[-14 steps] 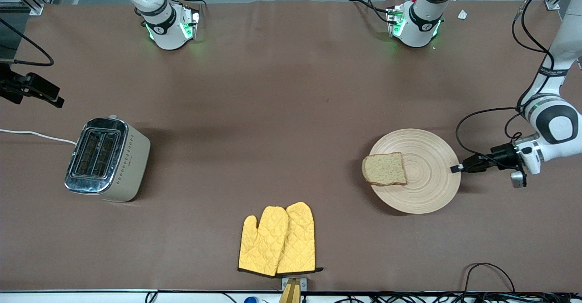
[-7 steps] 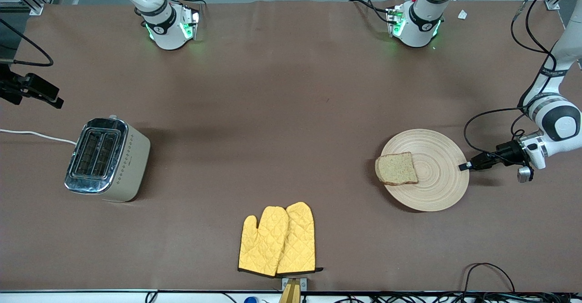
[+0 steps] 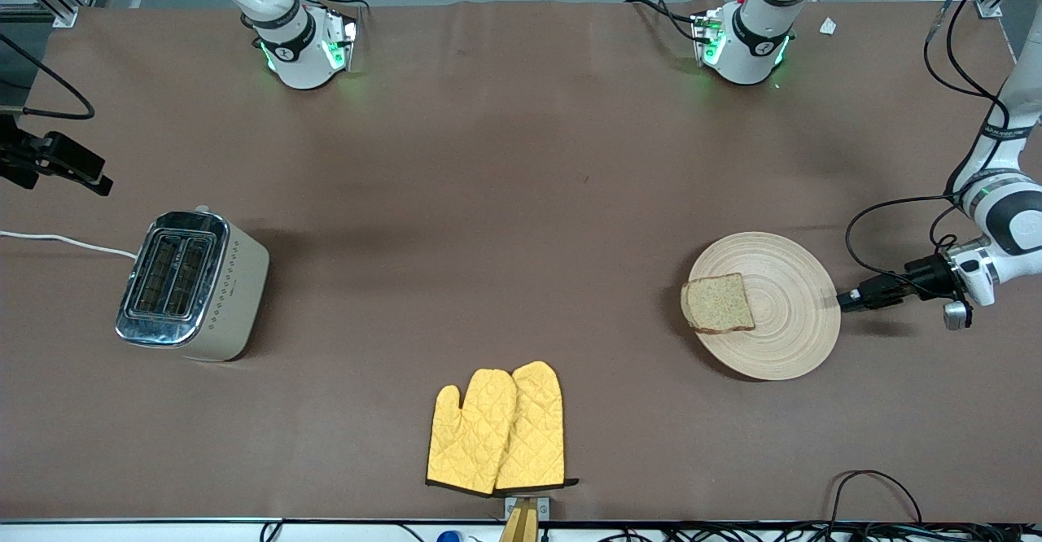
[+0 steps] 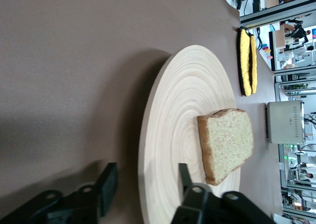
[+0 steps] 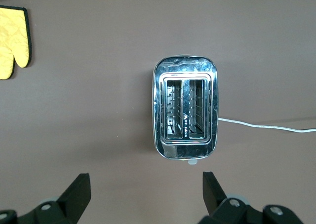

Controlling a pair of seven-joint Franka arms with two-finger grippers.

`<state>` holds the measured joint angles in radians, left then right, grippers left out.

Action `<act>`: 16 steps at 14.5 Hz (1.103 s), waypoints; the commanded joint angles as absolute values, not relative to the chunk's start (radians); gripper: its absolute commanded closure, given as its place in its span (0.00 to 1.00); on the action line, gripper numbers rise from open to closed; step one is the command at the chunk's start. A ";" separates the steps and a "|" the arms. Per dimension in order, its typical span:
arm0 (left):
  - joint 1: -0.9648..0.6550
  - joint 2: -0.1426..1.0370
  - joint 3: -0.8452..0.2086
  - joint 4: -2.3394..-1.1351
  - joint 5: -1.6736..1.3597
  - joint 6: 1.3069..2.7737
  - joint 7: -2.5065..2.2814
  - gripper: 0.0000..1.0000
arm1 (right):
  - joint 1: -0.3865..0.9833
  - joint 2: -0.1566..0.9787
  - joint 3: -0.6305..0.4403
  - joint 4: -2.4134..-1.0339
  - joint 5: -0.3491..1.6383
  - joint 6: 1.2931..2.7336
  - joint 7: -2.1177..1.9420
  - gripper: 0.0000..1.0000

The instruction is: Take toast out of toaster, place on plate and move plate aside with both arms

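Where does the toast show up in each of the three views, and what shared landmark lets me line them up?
Front view: the toast lies on the plate, at its rim toward the right arm's end of the table.
Left wrist view: the toast lies on the plate, just past the open left gripper.
Right wrist view: not in it; it shows the toaster.
Shared landmark: the yellow oven mitts.

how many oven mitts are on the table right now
2. The yellow oven mitts lie side by side, overlapping, at the table edge nearest the front camera, about midway between the toaster and the plate. Nothing suggests a hidden third.
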<state>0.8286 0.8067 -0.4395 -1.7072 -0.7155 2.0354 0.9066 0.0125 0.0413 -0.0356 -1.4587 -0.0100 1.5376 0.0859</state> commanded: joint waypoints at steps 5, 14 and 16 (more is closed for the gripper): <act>0.801 0.704 -0.563 -1.493 -0.500 1.786 0.496 0.00 | -0.002 0.025 -0.023 -1.479 -0.025 1.548 0.074 0.00; 0.795 0.401 -0.918 -1.447 -0.146 1.743 -0.163 0.00 | -0.003 0.025 -0.023 -1.479 -0.021 1.549 0.074 0.00; 0.795 0.390 -1.000 -1.424 -0.057 1.694 -0.250 0.00 | -0.003 0.025 -0.023 -1.479 -0.021 1.549 0.074 0.00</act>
<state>0.7872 0.4069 -0.9491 -1.4419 -0.1305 1.7422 -0.1826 0.0125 0.0413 -0.0358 -1.4594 -0.0100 1.5391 0.0856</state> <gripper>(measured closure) 0.000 0.000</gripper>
